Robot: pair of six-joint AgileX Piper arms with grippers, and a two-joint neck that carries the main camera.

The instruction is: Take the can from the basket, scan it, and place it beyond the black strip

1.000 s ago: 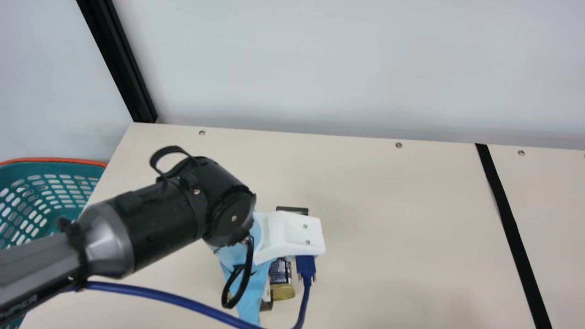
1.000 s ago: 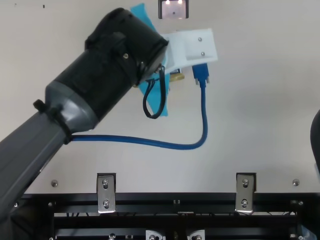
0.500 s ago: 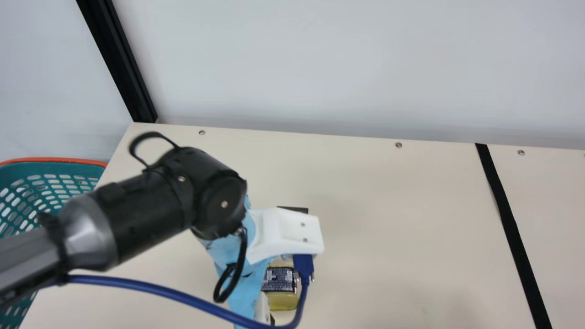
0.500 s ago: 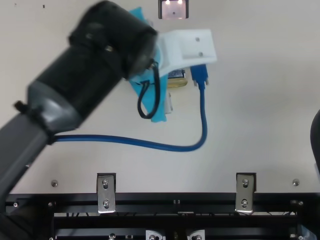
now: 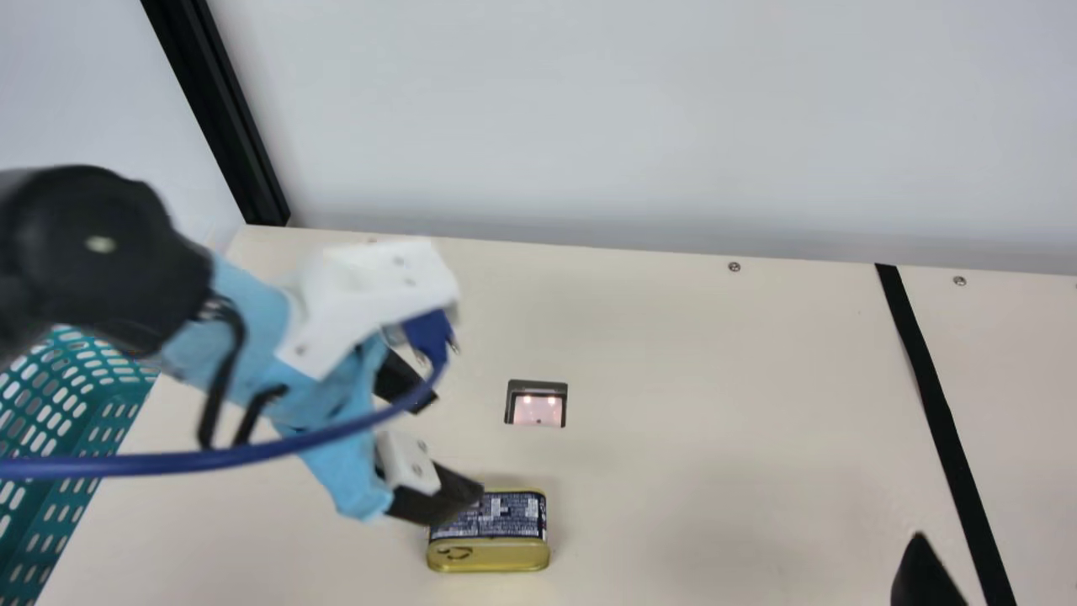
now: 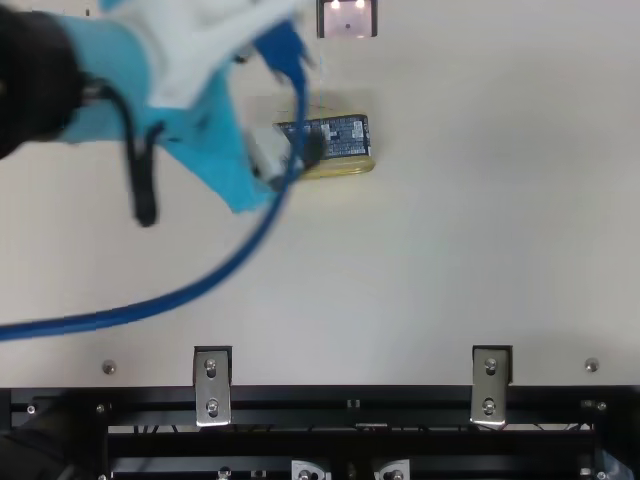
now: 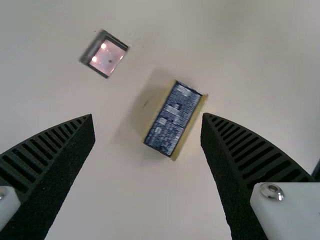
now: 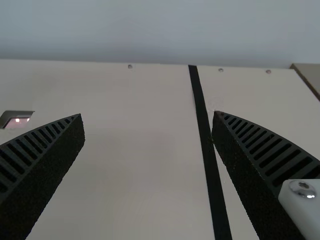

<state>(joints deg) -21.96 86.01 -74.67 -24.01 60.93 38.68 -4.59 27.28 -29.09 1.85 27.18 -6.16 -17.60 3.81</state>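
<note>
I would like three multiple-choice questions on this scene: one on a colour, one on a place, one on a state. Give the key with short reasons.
1. What colour is the basket?
A white
B teal
C purple

2. Where is the can?
A on the table, between basket and black strip
B inside the basket
C beyond the black strip

3. How is the left gripper?
A shut on the can
B shut and empty
C open and empty

Key:
1 B: its mesh wall is teal.
2 A: the main view shows it there.
3 C: the left wrist view shows its fingers apart, gripping nothing.
</note>
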